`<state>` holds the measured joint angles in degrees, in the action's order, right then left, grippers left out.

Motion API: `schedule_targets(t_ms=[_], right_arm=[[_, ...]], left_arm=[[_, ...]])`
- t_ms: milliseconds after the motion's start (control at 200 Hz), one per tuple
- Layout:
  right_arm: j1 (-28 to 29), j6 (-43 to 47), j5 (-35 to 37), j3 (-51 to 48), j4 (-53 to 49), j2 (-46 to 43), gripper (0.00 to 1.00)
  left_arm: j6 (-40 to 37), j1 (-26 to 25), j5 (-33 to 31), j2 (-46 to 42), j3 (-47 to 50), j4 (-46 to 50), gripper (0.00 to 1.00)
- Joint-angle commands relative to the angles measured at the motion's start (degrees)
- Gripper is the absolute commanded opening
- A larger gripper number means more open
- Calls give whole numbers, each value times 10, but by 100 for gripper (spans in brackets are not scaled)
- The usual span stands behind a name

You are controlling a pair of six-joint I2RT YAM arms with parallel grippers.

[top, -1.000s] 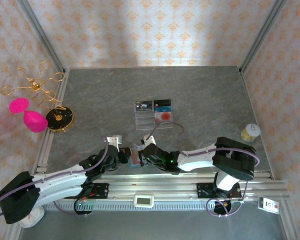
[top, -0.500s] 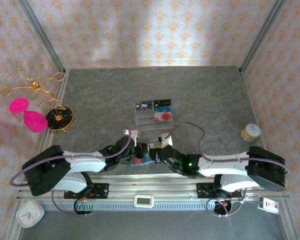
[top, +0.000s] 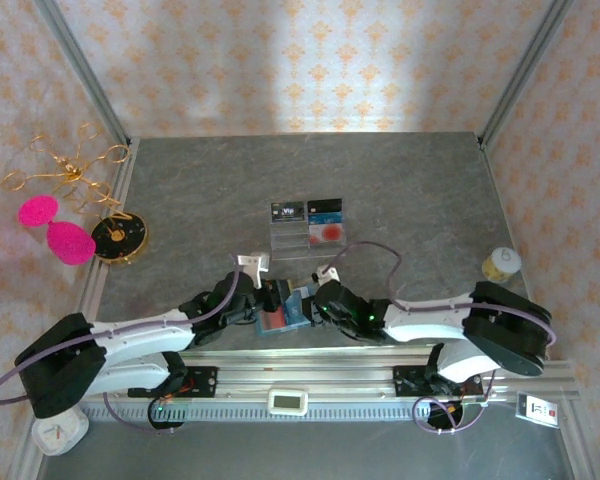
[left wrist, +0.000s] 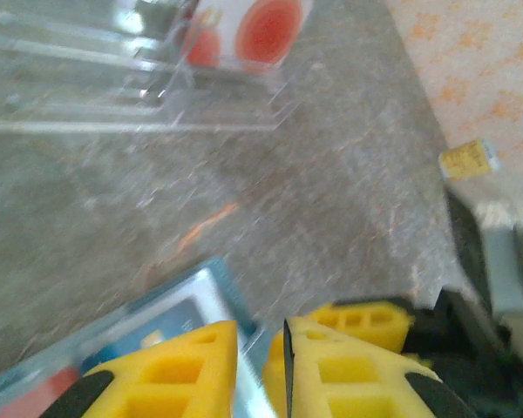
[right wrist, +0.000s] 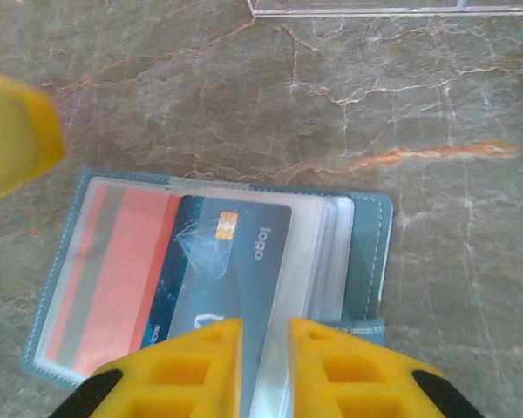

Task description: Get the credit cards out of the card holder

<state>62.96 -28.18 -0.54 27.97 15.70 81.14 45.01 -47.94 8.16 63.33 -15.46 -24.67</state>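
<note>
Near the front edge of the grey marbled table (top: 410, 190), between the two arms, the teal-blue folding card holder (top: 280, 320) lies open and flat, its clear pockets facing up. Under the plastic sit a blue credit card (right wrist: 235, 270) with a gold chip and, to its left in the right wrist view, a red card (right wrist: 126, 279). The right gripper (right wrist: 263, 344) hangs over the holder's right side, right above the blue card. Its yellow fingers are drawn almost together, with only a thin slit between them. A pocket edge seems to run into that slit, but I cannot tell whether it is pinched. The left gripper (left wrist: 260, 348) sits at the holder's opposite side, equally narrowed, and its blurred view leaves its grip unclear too. Farther back, well apart, a clear plastic tray (top: 308, 240) holds more cards.
</note>
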Motion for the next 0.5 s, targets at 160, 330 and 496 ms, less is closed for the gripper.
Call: schedule_targets(t_ms=[160,330,496], right_arm=[[-14,23,-13,23,5,56,17],[5,-6,-17,-4,11,52,16],[21,-27,6,-12,-1,35,16]], left_arm=[[6,38,-3,15,63,26,8],[-38,62,8,75,32,8,4],[-64,73,24,81,-6,32,2]])
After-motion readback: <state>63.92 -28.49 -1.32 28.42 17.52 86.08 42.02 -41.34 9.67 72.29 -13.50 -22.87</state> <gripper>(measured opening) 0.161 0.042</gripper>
